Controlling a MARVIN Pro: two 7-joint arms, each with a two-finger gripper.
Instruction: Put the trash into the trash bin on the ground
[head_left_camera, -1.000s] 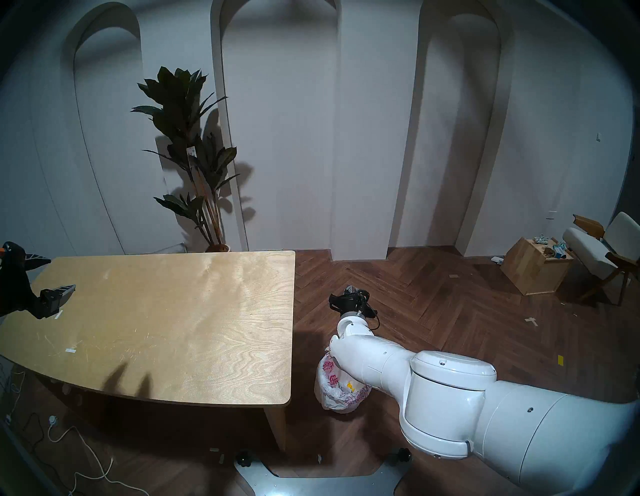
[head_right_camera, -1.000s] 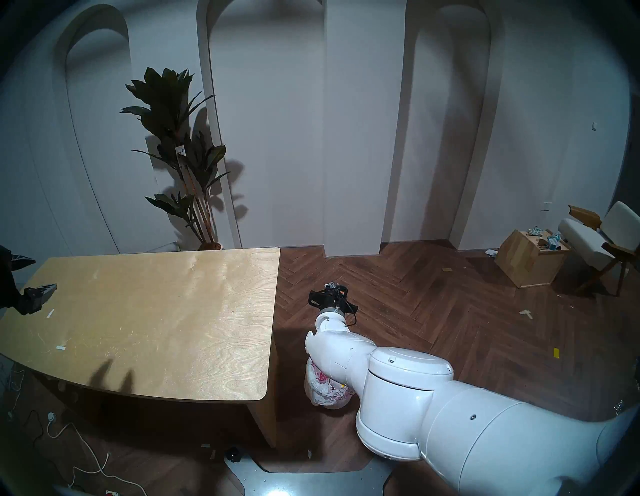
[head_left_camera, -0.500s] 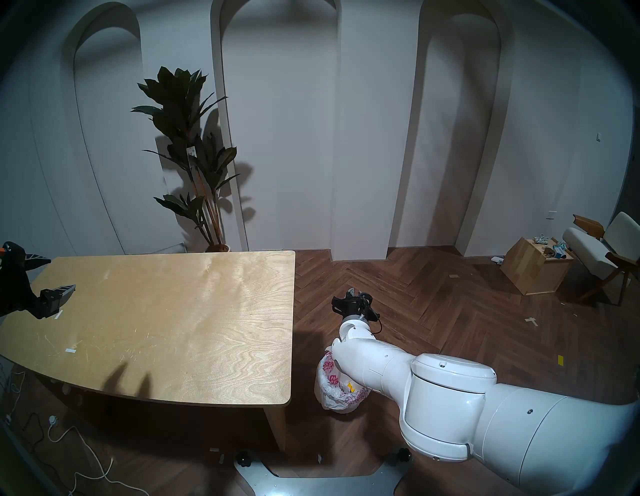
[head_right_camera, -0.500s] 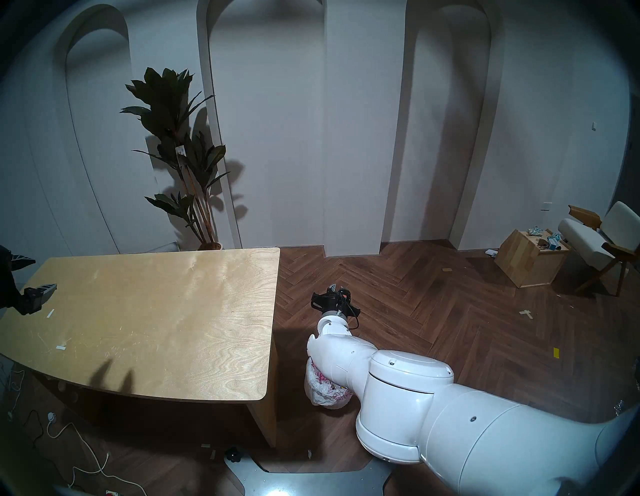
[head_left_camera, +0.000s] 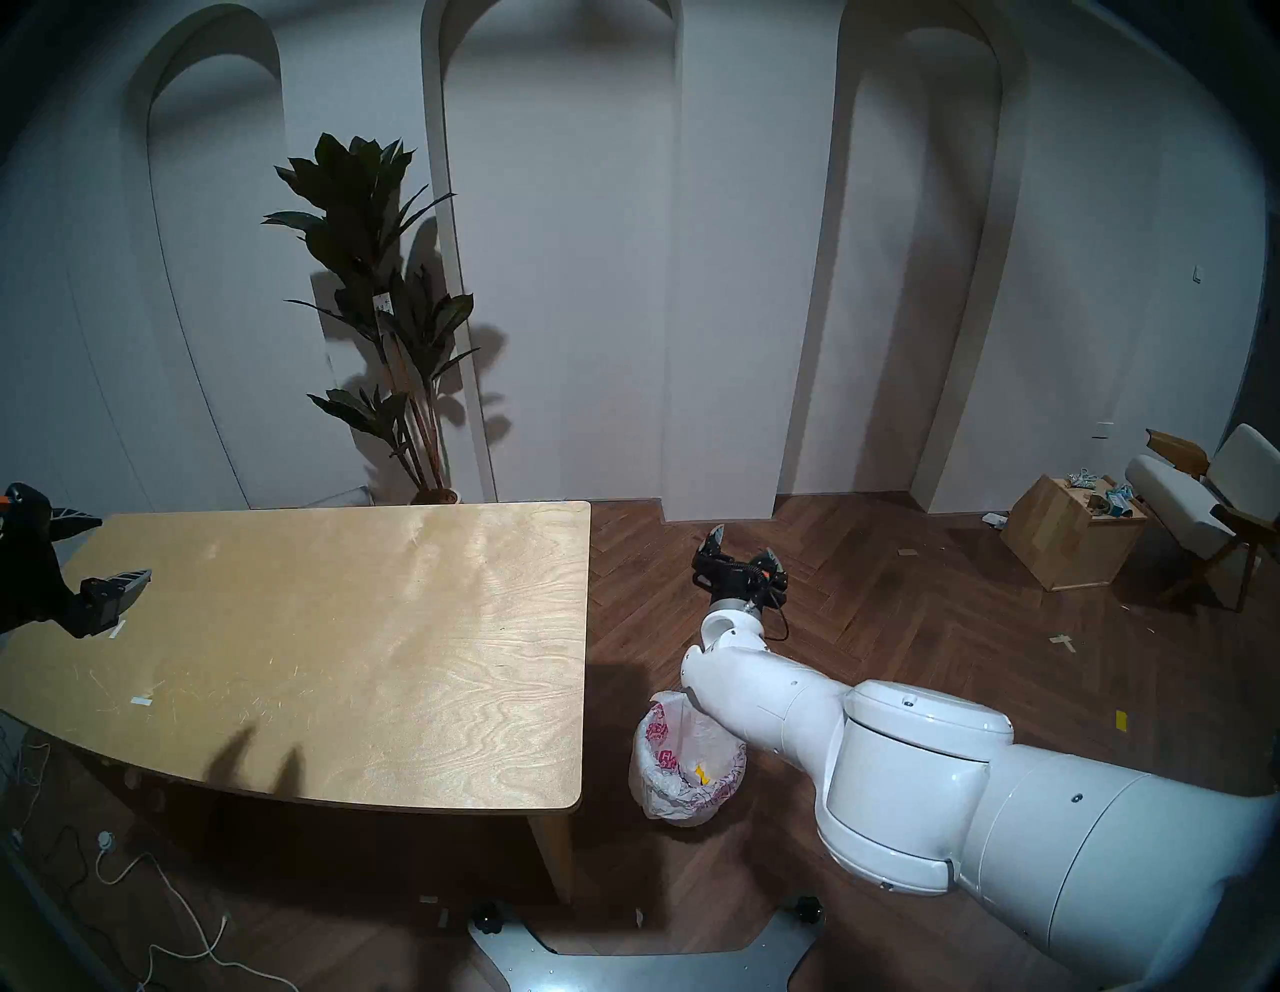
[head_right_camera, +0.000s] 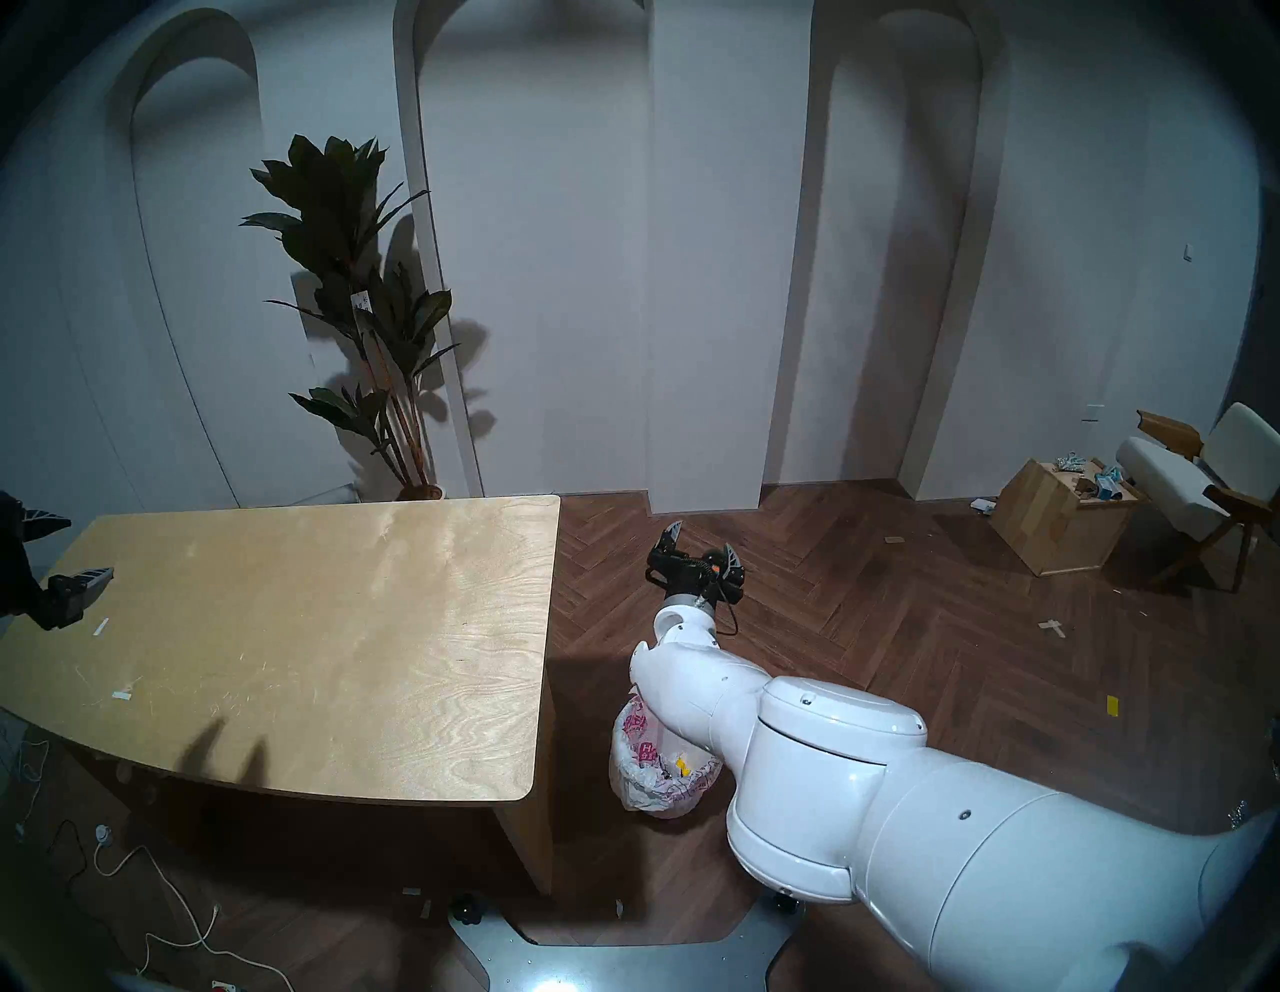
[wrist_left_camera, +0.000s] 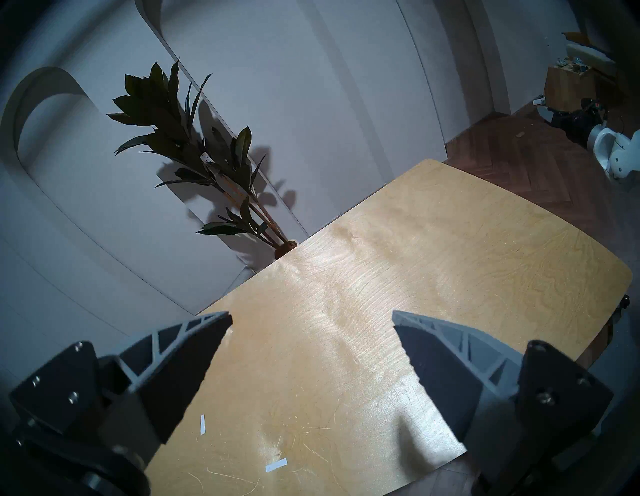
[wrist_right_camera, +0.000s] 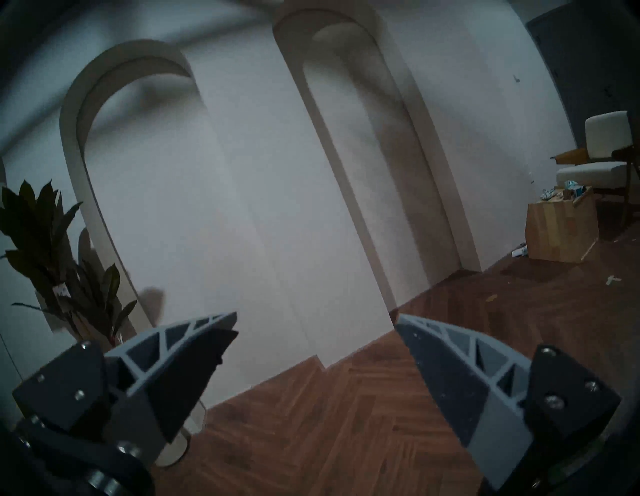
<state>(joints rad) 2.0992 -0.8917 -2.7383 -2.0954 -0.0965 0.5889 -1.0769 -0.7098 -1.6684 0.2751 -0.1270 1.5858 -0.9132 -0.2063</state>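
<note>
The trash bin (head_left_camera: 686, 762), lined with a crinkly white bag printed in red, stands on the floor by the table's right end; it also shows in the head stereo right view (head_right_camera: 654, 772). A yellow wad (head_left_camera: 703, 774) lies inside it. No white paper ball can be told apart from the bag's folds. My right gripper (head_left_camera: 742, 544) is open and empty, raised above the floor beyond the bin and pointing level toward the wall (wrist_right_camera: 316, 318). My left gripper (head_left_camera: 123, 546) is open and empty over the table's far left corner (wrist_left_camera: 312, 313).
The wooden table (head_left_camera: 346, 658) bears only flat white tape strips (head_left_camera: 142, 701). A potted plant (head_left_camera: 388, 312) stands behind it. An open wooden box (head_left_camera: 1067, 533) of clutter and a chair (head_left_camera: 1205, 506) are far right. Cables (head_left_camera: 138, 900) lie on the floor at left.
My right gripper has risen and tipped up slightly to point level, moving away from me; its spread fingers now show. The forearm uncovers more of the bin. The left arm has not moved.
</note>
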